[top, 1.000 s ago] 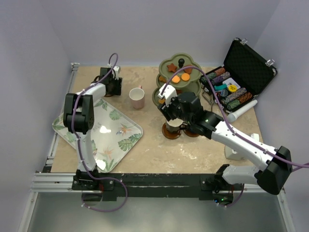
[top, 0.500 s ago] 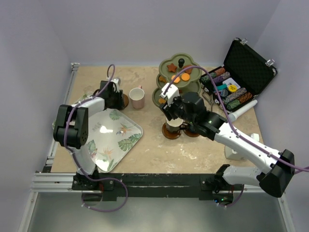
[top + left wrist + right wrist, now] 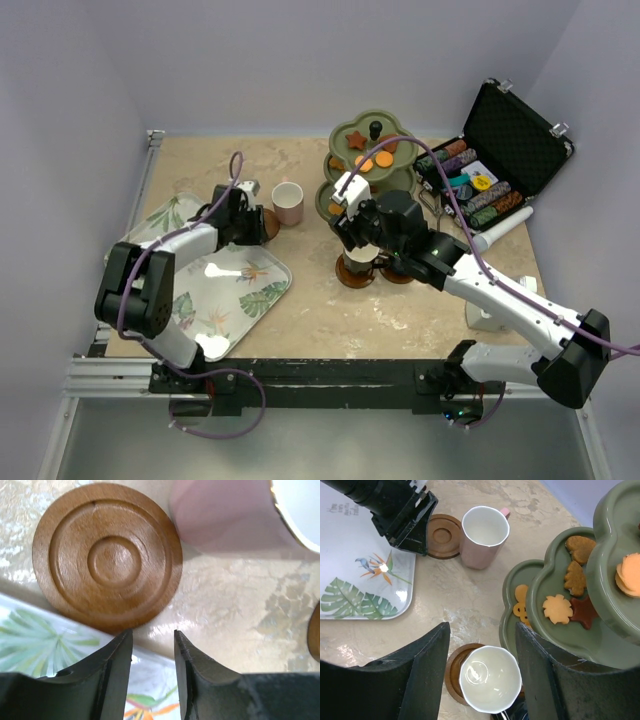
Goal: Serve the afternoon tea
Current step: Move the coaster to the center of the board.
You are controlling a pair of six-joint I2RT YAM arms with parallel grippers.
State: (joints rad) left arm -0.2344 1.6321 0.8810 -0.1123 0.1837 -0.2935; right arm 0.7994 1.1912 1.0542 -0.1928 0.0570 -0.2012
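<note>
A round brown saucer (image 3: 107, 555) lies on the table beside the pinkish-white cup (image 3: 225, 515), its edge at the tray's rim. My left gripper (image 3: 152, 634) is just left of the saucer, its jaws a narrow gap apart with nothing between them; in the top view the left gripper (image 3: 250, 222) sits left of that saucer (image 3: 268, 223). My right gripper (image 3: 481, 625) is partly open above the cream cup (image 3: 490, 679), which stands on a second saucer (image 3: 451, 672). The olive-green stand (image 3: 540, 617) carries orange and brown biscuits (image 3: 557, 609). The navy cup is hidden.
The leaf-patterned white tray (image 3: 215, 300) lies at the left, under the left arm. The open black case of poker chips (image 3: 520, 135) stands at the far right. A third saucer (image 3: 402, 274) peeks out under the right arm. A white object (image 3: 480, 318) lies near the right front edge.
My left gripper has moved from the far left corner toward the pink cup, and the saucer now shows beside that cup. The right arm has barely moved.
</note>
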